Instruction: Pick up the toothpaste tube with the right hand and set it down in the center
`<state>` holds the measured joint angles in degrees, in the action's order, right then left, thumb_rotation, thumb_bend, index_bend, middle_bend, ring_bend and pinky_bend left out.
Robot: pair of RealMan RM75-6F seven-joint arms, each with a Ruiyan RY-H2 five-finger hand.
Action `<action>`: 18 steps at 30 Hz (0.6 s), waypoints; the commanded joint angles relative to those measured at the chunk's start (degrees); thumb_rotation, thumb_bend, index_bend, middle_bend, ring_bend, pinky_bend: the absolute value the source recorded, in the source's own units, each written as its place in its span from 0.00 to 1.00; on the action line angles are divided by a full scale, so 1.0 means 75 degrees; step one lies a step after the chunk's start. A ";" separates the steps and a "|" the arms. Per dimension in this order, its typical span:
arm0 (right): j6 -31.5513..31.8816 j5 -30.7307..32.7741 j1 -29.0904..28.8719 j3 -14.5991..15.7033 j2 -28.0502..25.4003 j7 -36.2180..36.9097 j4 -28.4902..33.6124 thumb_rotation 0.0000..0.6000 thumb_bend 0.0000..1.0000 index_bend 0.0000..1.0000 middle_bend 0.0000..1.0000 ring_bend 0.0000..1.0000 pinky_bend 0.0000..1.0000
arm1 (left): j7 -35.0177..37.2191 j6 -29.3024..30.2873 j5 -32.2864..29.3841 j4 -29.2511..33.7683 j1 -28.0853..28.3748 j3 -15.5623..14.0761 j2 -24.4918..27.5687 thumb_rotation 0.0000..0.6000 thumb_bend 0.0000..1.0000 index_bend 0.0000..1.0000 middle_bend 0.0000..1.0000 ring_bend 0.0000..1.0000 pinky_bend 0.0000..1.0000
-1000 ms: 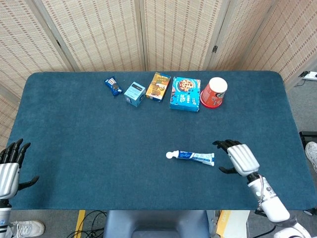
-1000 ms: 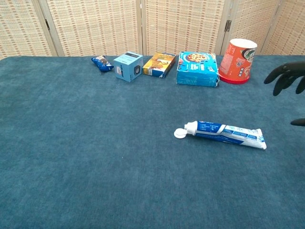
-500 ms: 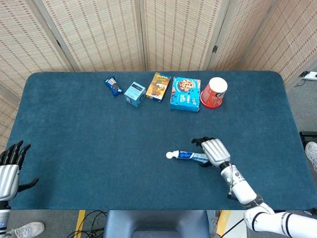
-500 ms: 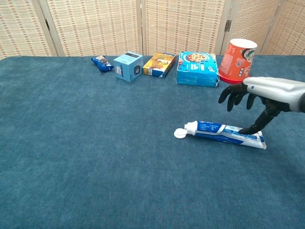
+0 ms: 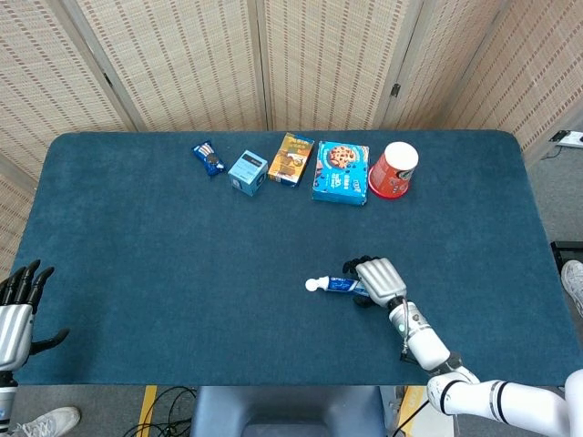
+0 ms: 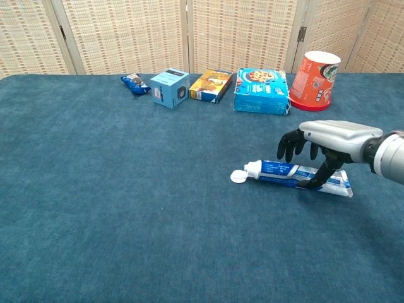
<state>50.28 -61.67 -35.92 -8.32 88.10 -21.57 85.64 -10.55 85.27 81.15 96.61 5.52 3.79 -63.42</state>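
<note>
The toothpaste tube [image 5: 333, 285] [image 6: 276, 170] is white and blue and lies flat on the blue table [image 5: 164, 255], right of the middle, with its white cap [image 6: 238, 177] pointing left. My right hand [image 5: 381, 278] [image 6: 329, 135] hovers over the tube's tail half with its fingers spread. Its fingertips [image 6: 294, 148] hang just behind the tube, and the thumb [image 6: 319, 176] touches the tube's near side. The tube is still flat on the cloth. At the bottom left, over the table's edge, my left hand [image 5: 16, 309] shows spread fingers and holds nothing.
A row stands along the far edge: a blue snack packet [image 5: 208, 157], a light blue box [image 5: 247, 172], an orange-yellow box [image 5: 291, 158], a blue cookie box [image 5: 341, 171] and a red cup [image 5: 393, 170].
My right hand has moved left from beside the tube's tail to over the tube, and its thumb has come down against it. The tube has not moved. The left hand has hardly moved.
</note>
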 commanded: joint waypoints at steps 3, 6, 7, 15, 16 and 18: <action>0.0011 0.0103 -0.0083 0.0033 0.0126 -0.0075 -0.0114 1.00 0.29 0.34 0.38 0.28 0.36 | 0.0018 -0.0011 0.0012 -0.0036 0.0002 -0.0004 -0.0029 1.00 0.09 0.13 0.05 0.06 0.14; 0.0025 0.0183 -0.0142 0.0032 0.0222 -0.0122 -0.0198 1.00 0.30 0.36 0.39 0.29 0.36 | 0.0038 -0.0012 0.0013 -0.0056 0.0001 0.0000 -0.0041 1.00 0.09 0.13 0.05 0.06 0.14; 0.0029 0.0227 -0.0165 0.0025 0.0252 -0.0143 -0.0219 1.00 0.30 0.36 0.39 0.29 0.37 | 0.0040 -0.0014 0.0013 -0.0066 -0.0001 -0.0001 -0.0045 1.00 0.09 0.13 0.05 0.06 0.14; 0.0101 0.0417 -0.0280 0.0007 0.0409 -0.0250 -0.0326 1.00 0.31 0.39 0.44 0.32 0.37 | 0.0106 -0.0027 -0.0002 -0.0122 -0.0014 0.0000 -0.0061 1.00 0.09 0.13 0.05 0.06 0.14; 0.0120 0.0420 -0.0285 0.0008 0.0422 -0.0251 -0.0334 1.00 0.31 0.39 0.45 0.33 0.38 | 0.0107 -0.0023 0.0002 -0.0132 -0.0019 -0.0004 -0.0065 1.00 0.09 0.13 0.05 0.06 0.14; 0.0157 0.0419 -0.0293 0.0017 0.0444 -0.0244 -0.0340 1.00 0.32 0.40 0.46 0.34 0.38 | 0.0128 -0.0022 0.0000 -0.0145 -0.0028 -0.0008 -0.0071 1.00 0.09 0.13 0.05 0.06 0.14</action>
<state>51.45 -58.54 -38.11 -8.20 91.42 -23.41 83.11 -9.60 85.10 81.15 95.52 5.33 3.73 -63.94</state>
